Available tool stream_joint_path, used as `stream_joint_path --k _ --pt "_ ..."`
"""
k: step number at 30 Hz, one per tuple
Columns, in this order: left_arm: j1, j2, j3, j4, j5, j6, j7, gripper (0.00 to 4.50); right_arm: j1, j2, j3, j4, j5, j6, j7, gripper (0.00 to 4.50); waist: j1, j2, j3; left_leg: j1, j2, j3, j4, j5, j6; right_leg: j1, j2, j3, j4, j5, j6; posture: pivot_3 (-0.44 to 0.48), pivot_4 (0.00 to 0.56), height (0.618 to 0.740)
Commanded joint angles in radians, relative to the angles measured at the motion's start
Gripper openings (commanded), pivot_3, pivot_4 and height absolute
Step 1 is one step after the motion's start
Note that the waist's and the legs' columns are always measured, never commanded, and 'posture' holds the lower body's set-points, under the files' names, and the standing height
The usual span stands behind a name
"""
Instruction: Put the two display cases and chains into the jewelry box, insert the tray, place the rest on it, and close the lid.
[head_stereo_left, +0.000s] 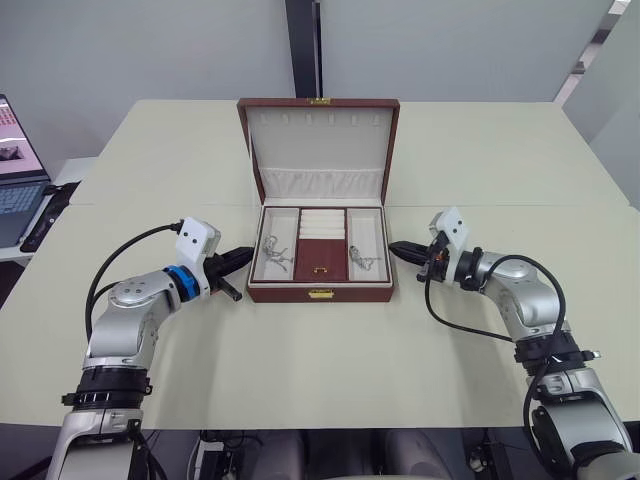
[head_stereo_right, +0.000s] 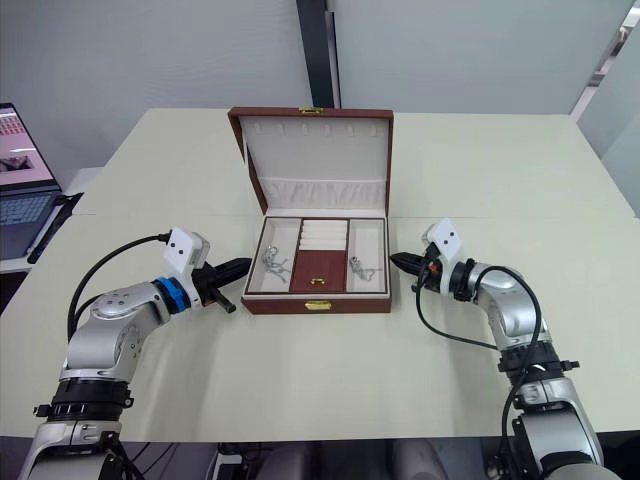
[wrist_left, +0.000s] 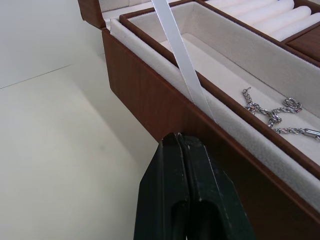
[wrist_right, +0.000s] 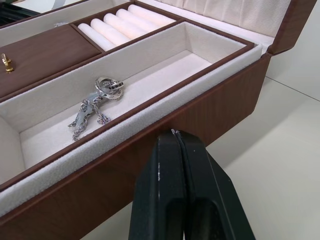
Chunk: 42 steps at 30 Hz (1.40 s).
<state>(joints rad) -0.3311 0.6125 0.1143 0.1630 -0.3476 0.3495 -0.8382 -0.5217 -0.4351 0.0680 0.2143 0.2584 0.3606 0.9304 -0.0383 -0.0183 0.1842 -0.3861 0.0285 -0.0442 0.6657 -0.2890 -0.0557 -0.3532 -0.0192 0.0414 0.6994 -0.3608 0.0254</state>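
Both grippers, left (head_stereo_left: 243, 257) and right (head_stereo_left: 399, 248), have fingers pressed together flanking the box (head_stereo_left: 320, 291); its lid (head_stereo_left: 318, 148) looks stiff, so push its far edge.

Jewelry box (head_stereo_left: 320, 293) mid-table (head_stereo_left: 320, 360), laptop (head_stereo_left: 15, 170) far left

A brown jewelry box (head_stereo_left: 320, 293) sits open on a pale table (head_stereo_left: 330, 380). Its lid (head_stereo_left: 318, 142) stands up at the back, white inside. A tray (head_stereo_left: 322, 245) with three parts lies in the box. A shiny chain (head_stereo_left: 275, 252) rests in the left part, and more jewelry (head_stereo_left: 364, 259) rests in the right part. The left gripper (head_stereo_left: 240, 257) points at the box's left side. The right gripper (head_stereo_left: 398, 248) points at its right side. A laptop (head_stereo_left: 18, 180) sits far left.
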Motion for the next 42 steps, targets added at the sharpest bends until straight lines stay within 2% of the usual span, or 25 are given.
stream_joint_path --k 1,10,19,27,34,42 --pt "0.043 -0.008 -0.023 -0.121 -0.053 0.041 -0.054 0.0 0.024 0.006 0.025 -0.115 0.055 0.039 0.053 0.03 0.0 0.0 0.0 0.0 0.0 0.0 0.0 0.0 0.0 0.0 0.0 0.0 -0.001 0.0 0.0 0.0 0.15 0.74" --pt "0.216 0.006 -0.01 -0.326 -0.105 0.135 -0.056 0.0 0.165 -0.036 0.04 -0.338 0.116 0.173 0.067 0.03 0.001 0.0 0.0 -0.004 0.0 -0.003 0.0 -0.001 0.002 -0.001 0.0 0.0 -0.002 0.0 0.0 0.0 0.15 0.74" --pt "0.355 0.034 0.048 -0.463 -0.128 0.167 -0.05 0.0 0.314 -0.109 -0.012 -0.545 0.188 0.288 0.045 0.03 0.004 0.0 -0.001 -0.004 0.0 -0.004 0.0 -0.001 0.002 0.0 0.0 0.0 -0.002 0.0 0.0 0.0 0.15 0.74" --pt "0.432 0.045 0.094 -0.521 -0.159 0.19 -0.039 0.0 0.326 -0.128 -0.031 -0.544 0.19 0.286 0.023 0.03 0.004 0.0 -0.001 -0.002 0.0 -0.004 0.0 -0.001 0.002 0.001 0.0 0.0 -0.002 0.0 0.0 0.0 0.15 0.74" --pt "0.447 0.054 0.105 -0.501 -0.152 0.17 -0.047 0.0 0.312 -0.121 -0.017 -0.532 0.188 0.279 0.022 0.03 0.003 0.0 -0.001 -0.001 0.0 -0.004 0.0 -0.001 0.002 0.001 0.0 0.0 -0.001 0.0 0.0 0.0 0.15 0.74" --pt "0.445 0.049 0.136 -0.446 -0.122 0.066 -0.062 0.0 0.314 -0.122 -0.036 -0.5 0.184 0.266 0.008 0.03 0.002 0.0 0.0 0.0 0.0 -0.004 0.0 -0.001 0.002 0.002 0.001 0.0 -0.001 0.0 0.0 0.0 0.15 0.74"
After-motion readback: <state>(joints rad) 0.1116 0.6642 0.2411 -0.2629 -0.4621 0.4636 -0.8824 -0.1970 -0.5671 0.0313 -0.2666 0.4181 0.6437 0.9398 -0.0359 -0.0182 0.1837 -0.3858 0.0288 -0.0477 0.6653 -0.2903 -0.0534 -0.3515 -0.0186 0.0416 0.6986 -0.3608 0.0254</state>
